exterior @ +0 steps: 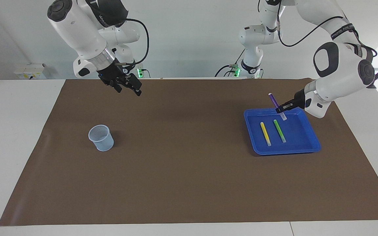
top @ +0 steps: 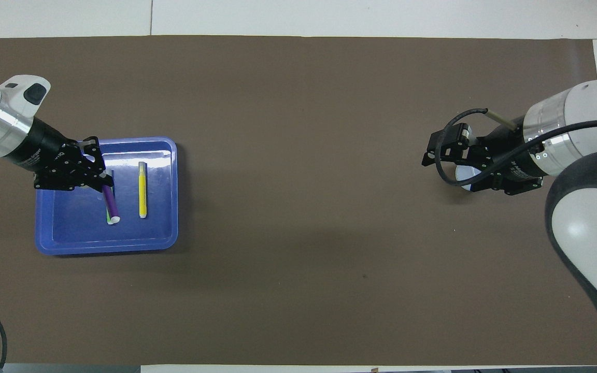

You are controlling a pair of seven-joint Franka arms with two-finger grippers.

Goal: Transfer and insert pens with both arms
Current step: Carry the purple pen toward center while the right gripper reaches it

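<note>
In the facing view, the blue tray [exterior: 311, 144] at the middle right holds the yellow pen [exterior: 265, 133] and the green pen [exterior: 279, 130], lying side by side and apart. Above the tray's upper edge, the left gripper [exterior: 280, 109] is closed on the purple pen [exterior: 275, 103], which is tilted in the air. The cup [exterior: 101, 138] at the middle left looks empty. The right gripper [exterior: 128, 87], at the upper left, stands wide and holds nothing. Dark writing on the right arm is too small to read.

In the overhead view, the tray [top: 50, 243] is at the left. The purple pen [top: 110, 202] covers most of the green one, beside the yellow pen [top: 142, 189]. The right gripper [top: 446, 160] hides most of the cup [top: 465, 174] at the right.
</note>
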